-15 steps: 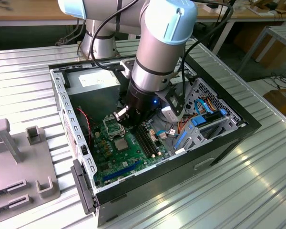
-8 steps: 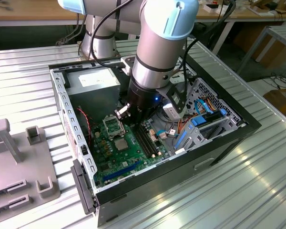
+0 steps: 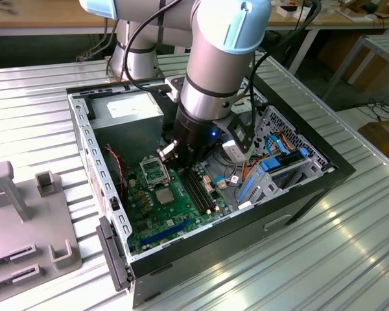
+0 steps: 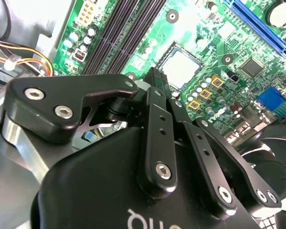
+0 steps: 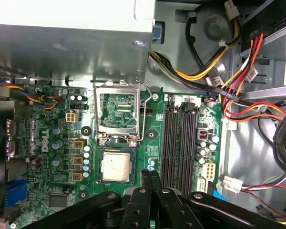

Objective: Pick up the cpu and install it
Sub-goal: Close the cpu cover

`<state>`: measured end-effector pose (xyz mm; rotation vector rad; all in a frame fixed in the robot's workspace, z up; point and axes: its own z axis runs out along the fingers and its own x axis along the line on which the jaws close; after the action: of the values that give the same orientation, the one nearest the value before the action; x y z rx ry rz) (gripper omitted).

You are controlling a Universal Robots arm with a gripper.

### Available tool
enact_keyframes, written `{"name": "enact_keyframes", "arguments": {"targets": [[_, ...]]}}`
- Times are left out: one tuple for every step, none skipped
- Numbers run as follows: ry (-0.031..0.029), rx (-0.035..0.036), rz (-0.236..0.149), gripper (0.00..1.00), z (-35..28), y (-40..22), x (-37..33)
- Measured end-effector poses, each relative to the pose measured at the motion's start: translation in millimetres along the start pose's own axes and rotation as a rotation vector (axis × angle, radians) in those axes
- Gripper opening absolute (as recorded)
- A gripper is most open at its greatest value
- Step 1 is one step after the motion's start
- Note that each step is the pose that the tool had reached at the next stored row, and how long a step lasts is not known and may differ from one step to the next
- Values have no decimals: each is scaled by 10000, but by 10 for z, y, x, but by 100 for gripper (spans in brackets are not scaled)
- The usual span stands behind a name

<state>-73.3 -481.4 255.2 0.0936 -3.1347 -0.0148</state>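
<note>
The cpu (image 5: 117, 167) is a small square chip with a pale silver top, lying flat in its socket on the green motherboard (image 5: 52, 191). It also shows in the second wrist view as the cpu (image 4: 181, 67) and in the exterior view as the cpu (image 3: 163, 195). My gripper (image 5: 150, 175) hovers just above the board beside the chip, on the side toward the memory slots. Its two black fingers (image 4: 155, 81) are pressed together with nothing between them.
The socket's metal load plate (image 5: 118, 112) stands swung open beside the chip. Black memory slots (image 5: 178, 138) run close by. The grey power supply box (image 3: 126, 109), bundled cables (image 5: 238, 81) and a drive cage (image 3: 282, 165) crowd the case. A grey fixture (image 3: 26, 214) sits on the table.
</note>
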Motion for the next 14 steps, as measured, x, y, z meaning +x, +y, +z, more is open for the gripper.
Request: {"name": "enact_keyframes", "arguments": {"targets": [[0,-1,0,11,0,0,-7],[0,-1,0,11,0,3,-27],[0,-1,-1,11,0,5,-45],[0,-1,-1,11,0,7,-57],[0,-1,-2,11,0,10,-73],[0,-1,-4,11,0,14,-88],[0,-1,-6,11,0,16,-96],[-1,-1,-6,11,0,16,-101],[0,-1,-5,11,0,16,-101],[0,0,-4,11,0,16,-102],[0,-1,-5,11,0,17,-103],[0,-1,-6,11,0,17,-103],[0,-1,-6,11,0,17,-103],[0,-1,-6,11,0,17,-103]]}}
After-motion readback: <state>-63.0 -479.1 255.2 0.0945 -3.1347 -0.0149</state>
